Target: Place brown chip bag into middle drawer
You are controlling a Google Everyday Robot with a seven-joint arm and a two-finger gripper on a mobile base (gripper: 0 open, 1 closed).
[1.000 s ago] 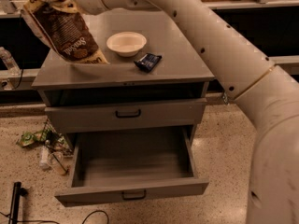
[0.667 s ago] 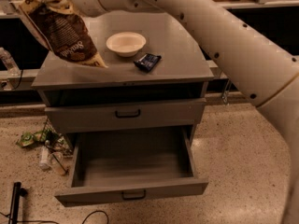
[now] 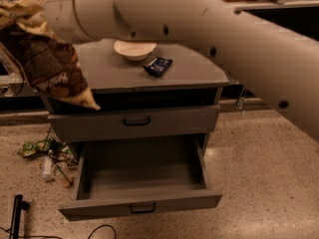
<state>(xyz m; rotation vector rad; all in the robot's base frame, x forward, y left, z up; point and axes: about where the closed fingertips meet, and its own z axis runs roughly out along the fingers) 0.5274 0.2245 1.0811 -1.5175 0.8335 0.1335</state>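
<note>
Gripper at upper left clutched the brown chip bag; it likely needed carrying right and low over the open middle drawer before release.

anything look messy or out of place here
Yes: crumpled wrappers and a bottle lie littered on the floor left of the cabinet. The gripper, upper left, holds the brown chip bag crumpled in the air.
</note>
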